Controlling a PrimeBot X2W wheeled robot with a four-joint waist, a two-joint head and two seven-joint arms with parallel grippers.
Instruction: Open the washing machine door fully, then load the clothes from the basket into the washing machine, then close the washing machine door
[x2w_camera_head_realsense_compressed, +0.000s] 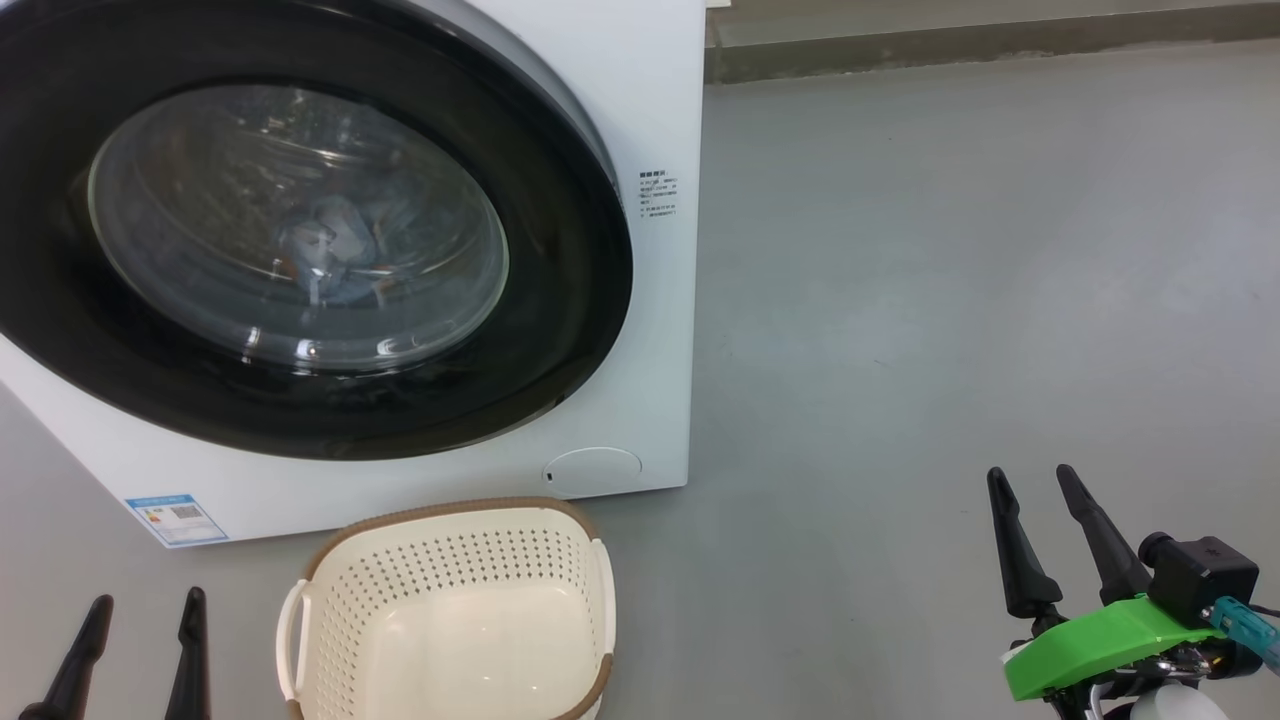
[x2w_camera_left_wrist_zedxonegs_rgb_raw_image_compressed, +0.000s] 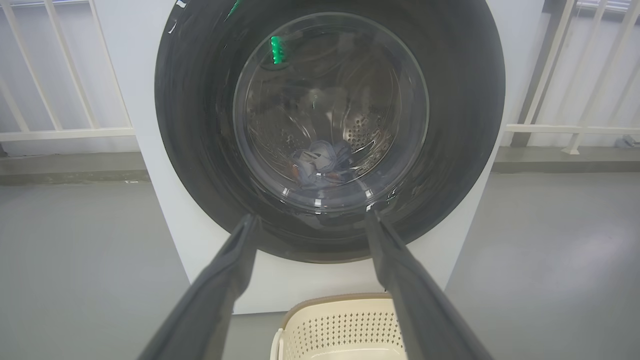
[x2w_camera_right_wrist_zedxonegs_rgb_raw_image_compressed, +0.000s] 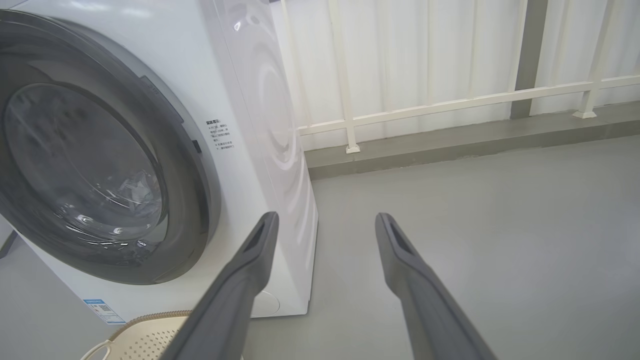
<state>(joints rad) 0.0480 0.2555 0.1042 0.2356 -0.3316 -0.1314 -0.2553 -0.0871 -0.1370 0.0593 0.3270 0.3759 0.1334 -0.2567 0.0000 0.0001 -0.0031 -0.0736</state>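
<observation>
Grey floor (x2w_camera_head_realsense_compressed: 950, 300); washing machine door (x2w_camera_head_realsense_compressed: 560, 300) closed, clothes (x2w_camera_head_realsense_compressed: 330, 250) behind its glass; basket (x2w_camera_head_realsense_compressed: 450, 560) near, just in front; left gripper (x2w_camera_head_realsense_compressed: 149, 597) and right gripper (x2w_camera_head_realsense_compressed: 1030, 472) both spread, gripping nothing.

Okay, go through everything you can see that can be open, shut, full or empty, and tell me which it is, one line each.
washing machine door: shut
clothes: inside the washing machine, seen through the door glass
basket: empty, upright on the floor
service flap: shut
left gripper: jaws open, holding nothing
right gripper: jaws open, holding nothing
</observation>
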